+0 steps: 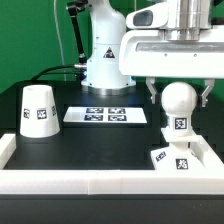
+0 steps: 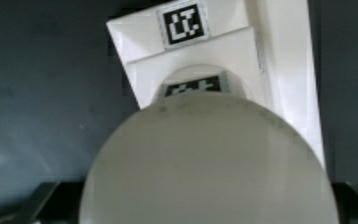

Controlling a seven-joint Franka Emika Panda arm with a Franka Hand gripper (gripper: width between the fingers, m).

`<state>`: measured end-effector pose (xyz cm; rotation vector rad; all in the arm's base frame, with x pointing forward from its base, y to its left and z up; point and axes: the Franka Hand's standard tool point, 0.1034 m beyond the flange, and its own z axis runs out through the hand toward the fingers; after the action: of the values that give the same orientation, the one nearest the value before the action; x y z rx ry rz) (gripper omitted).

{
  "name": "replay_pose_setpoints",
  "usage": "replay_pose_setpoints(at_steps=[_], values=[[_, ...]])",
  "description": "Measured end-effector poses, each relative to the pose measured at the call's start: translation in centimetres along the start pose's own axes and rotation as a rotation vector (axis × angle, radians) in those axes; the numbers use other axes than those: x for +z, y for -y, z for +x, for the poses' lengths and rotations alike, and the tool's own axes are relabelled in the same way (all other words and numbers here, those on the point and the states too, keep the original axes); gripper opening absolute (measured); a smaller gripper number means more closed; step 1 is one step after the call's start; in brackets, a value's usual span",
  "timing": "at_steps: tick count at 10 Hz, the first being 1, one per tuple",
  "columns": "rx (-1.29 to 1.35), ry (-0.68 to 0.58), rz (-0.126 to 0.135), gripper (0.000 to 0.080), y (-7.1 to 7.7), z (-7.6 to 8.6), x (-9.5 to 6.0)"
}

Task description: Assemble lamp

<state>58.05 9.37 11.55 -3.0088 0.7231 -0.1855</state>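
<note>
The tool (image 1: 178,96) hangs over the corner of the desk (image 1: 80,140) that lies nearest the camera on the exterior view's right. Its fingers (image 1: 150,93) are apart, one on each side of the bulb (image 1: 179,104), gripping it on both sides. The bulb is upright, round end up, with its tag facing the camera. Whether its foot rests on the base cannot be told.

Just under the bulb, against the white rim (image 1: 100,182) along the near edge, lies the base (image 1: 181,158). In the wrist view the bulb fills the foreground and the tagged base lies beyond it.

The shade (image 1: 38,110) stands narrow end up near the edge on the exterior view's left, well apart from the bulb. The marker board (image 1: 106,115) lies flat between them, towards the far edge.
</note>
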Motion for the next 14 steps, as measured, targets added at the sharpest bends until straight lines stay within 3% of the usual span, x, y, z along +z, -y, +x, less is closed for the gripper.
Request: replay_pose_setpoints(at_steps=[1, 3, 9, 13, 14], values=[[0.098, 0.003, -0.003, 0.0577, 0.0, -0.1, 0.0], [0.301, 0.022, 0.018, 0.0577, -0.2, 0.0, 0.0], [0.856, 0.083, 0.053, 0.0577, 1.0, -0.7, -0.2], [1.004, 0.105, 0.064, 0.0587, 1.3, -0.8, -0.2], [0.964, 0.103, 0.066, 0.0674, 1.2, -0.8, -0.1]])
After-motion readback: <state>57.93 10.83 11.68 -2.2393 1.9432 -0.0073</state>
